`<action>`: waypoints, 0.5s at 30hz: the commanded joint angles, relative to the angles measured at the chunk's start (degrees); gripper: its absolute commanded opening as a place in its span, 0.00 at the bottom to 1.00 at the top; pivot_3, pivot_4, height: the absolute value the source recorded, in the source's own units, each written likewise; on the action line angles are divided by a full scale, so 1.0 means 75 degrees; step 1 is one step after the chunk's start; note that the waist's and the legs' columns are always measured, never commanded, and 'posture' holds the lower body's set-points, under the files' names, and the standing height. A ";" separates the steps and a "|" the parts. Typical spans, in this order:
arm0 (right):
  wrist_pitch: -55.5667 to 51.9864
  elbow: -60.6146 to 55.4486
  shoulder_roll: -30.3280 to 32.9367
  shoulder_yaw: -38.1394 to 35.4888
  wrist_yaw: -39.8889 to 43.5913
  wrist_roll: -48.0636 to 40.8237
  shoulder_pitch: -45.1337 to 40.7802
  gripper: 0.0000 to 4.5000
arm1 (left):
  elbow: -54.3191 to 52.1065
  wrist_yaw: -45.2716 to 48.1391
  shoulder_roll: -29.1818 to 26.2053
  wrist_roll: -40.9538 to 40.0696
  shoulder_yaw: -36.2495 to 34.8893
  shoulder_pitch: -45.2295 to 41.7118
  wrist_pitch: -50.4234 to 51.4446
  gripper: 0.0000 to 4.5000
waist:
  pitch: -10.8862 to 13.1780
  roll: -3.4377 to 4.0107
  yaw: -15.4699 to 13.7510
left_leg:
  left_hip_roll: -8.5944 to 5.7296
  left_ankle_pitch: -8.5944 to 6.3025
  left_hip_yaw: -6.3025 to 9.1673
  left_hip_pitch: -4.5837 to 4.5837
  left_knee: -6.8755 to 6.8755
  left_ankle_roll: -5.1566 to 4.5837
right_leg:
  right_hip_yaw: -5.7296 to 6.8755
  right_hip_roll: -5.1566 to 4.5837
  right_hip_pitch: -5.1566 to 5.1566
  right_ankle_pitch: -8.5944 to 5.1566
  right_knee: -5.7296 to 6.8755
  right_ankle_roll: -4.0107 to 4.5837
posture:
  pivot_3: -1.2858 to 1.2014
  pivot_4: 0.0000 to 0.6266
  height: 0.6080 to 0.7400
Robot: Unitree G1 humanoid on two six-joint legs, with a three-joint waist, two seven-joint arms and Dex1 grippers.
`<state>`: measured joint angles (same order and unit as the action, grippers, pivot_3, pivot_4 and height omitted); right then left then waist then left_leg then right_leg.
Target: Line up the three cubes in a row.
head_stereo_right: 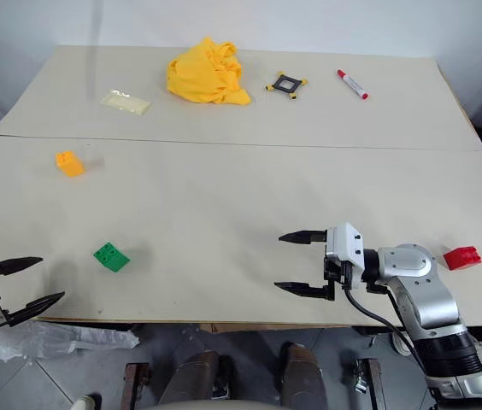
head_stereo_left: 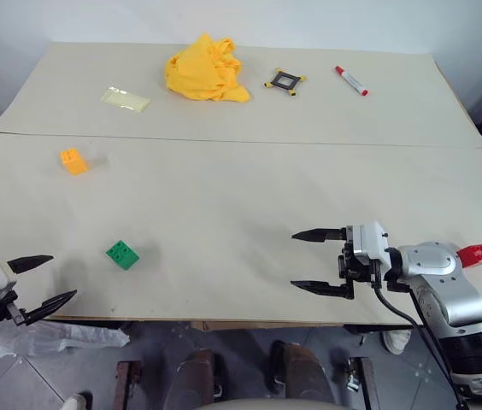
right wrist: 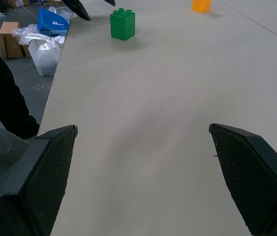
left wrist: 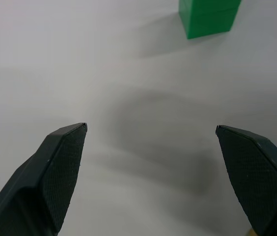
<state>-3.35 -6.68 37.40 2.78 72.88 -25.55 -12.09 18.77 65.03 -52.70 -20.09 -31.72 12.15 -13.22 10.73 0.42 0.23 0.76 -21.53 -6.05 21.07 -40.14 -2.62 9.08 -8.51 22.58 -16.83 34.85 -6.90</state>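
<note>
Three cubes lie far apart on the beige table (head_stereo_left: 241,196). The orange-yellow cube (head_stereo_left: 73,161) sits at the left, the green cube (head_stereo_left: 122,254) nearer the front left, and the red cube (head_stereo_left: 475,254) at the far right behind my right arm. My left gripper (head_stereo_left: 44,280) hangs open at the front left corner, pointing toward the green cube (left wrist: 208,17) with a gap between them. Over the table top right of centre, my right gripper (head_stereo_left: 309,260) is open and empty, pointing left across the table toward the green cube (right wrist: 123,23) and the orange-yellow one (right wrist: 201,5).
At the back lie a crumpled yellow cloth (head_stereo_left: 206,68), a small clear packet (head_stereo_left: 125,99), a black square part with yellow corners (head_stereo_left: 285,81) and a red-capped marker (head_stereo_left: 351,80). A seam crosses the table. Boxes and bags (right wrist: 40,34) sit on the floor past the left edge.
</note>
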 commanded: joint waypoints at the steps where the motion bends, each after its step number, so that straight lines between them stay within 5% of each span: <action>1: 0.0171 -0.0175 -0.0084 -0.0056 -0.0068 -0.0021 0.0001 1.00 | -0.0091 -0.0105 -0.0011 -0.0218 -0.0365 0.0037 -0.0009 0.99 | 0.0000 0.0000 0.0002 | 0.0000 0.0000 -0.0001 0.0000 0.0000 0.0000 | 0.0000 0.0000 0.0000 0.0000 0.0000 0.0000 | 0.52 0.24 1.00; 8: 0.0115 -0.0326 -0.0227 -0.0701 -0.0769 -0.0275 0.0239 1.00 | -0.2518 -0.0099 -0.0045 -0.1801 -0.0264 0.0156 0.2820 0.99 | 0.0000 -0.0001 -0.0046 | -0.0003 0.0000 0.0007 0.0002 -0.0004 0.0000 | -0.0004 -0.0003 -0.0001 0.0000 0.0007 0.0000 | 0.52 0.24 1.00; 15: -0.0546 -0.1349 0.0258 -0.2819 -0.1942 -0.0815 0.1622 1.00 | -0.4619 -0.0405 0.0183 -0.2220 0.1829 -0.1884 0.4080 0.99 | -0.0002 0.0012 -0.0235 | -0.0011 0.0000 0.0024 0.0003 -0.0019 0.0000 | -0.0012 -0.0002 -0.0011 0.0000 0.0014 0.0000 | 0.52 0.24 1.00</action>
<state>-6.60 -13.94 38.46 -13.43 60.52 -29.96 -1.38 -13.59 61.83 -51.73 -36.41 -20.69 -0.82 16.37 10.72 0.51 -1.53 0.65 -21.52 -5.85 21.10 -40.26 -2.61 9.04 -8.52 22.50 -16.83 34.97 -6.90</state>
